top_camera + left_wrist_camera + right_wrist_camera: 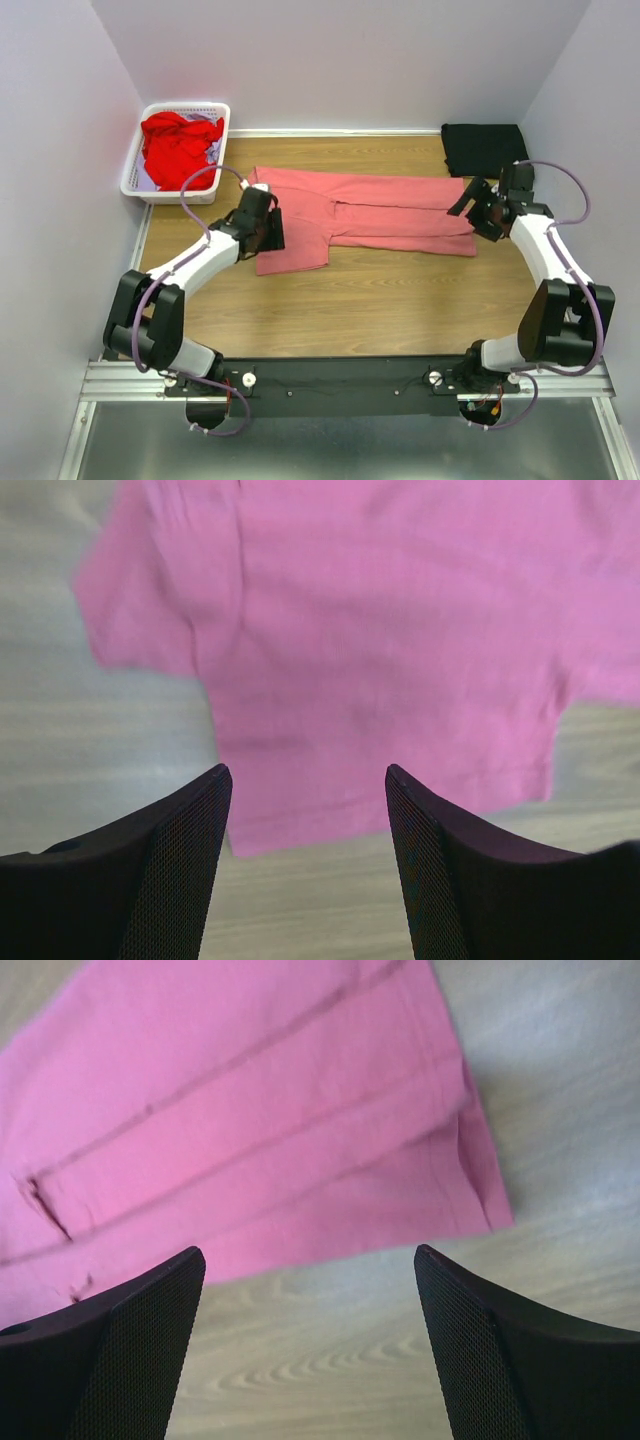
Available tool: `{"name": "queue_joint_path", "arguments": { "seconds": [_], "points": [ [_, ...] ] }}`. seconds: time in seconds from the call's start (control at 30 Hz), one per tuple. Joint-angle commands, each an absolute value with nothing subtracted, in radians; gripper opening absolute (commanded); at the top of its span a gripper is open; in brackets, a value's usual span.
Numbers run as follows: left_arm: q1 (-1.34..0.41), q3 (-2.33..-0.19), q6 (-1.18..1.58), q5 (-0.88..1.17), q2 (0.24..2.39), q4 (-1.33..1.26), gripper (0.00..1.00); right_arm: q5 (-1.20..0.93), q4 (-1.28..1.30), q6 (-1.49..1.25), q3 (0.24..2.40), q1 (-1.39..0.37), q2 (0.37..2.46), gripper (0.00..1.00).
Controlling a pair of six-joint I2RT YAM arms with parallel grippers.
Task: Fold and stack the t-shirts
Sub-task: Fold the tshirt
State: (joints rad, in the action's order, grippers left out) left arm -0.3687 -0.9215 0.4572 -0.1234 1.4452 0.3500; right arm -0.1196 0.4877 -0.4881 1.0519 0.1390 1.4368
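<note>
A pink t-shirt (365, 215) lies flat across the middle of the wooden table, partly folded lengthwise, one sleeve sticking out at the near left. It also shows in the left wrist view (380, 640) and the right wrist view (250, 1120). My left gripper (268, 232) is open and empty, just above the shirt's left end (308, 772). My right gripper (474, 212) is open and empty at the shirt's right end, over bare wood (310, 1255). A folded black t-shirt (484, 149) lies at the back right. A crumpled red t-shirt (178, 146) fills the white basket (134, 168).
The basket stands at the back left, against the left wall. Grey walls close in the table on the left, back and right. Bare wood (370, 300) stretches between the pink shirt and the arms' base rail (340, 375).
</note>
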Motion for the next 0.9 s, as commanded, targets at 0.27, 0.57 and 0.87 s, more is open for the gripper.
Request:
{"name": "queue_joint_path", "arguments": {
  "seconds": [0.27,0.57,0.87],
  "points": [
    [-0.494,-0.861,0.503,-0.244,1.586,0.356,0.65,-0.202,0.497,-0.488,0.881,0.123,1.324,0.92],
    [-0.526,-0.891,0.522,-0.295,1.654,0.374,0.0,-0.222,0.497,-0.492,0.842,0.121,1.292,0.92],
    [-0.522,-1.131,0.439,-0.431,1.676,0.39,0.0,-0.235,0.497,-0.477,0.862,0.123,1.293,0.92]
  ]
}}
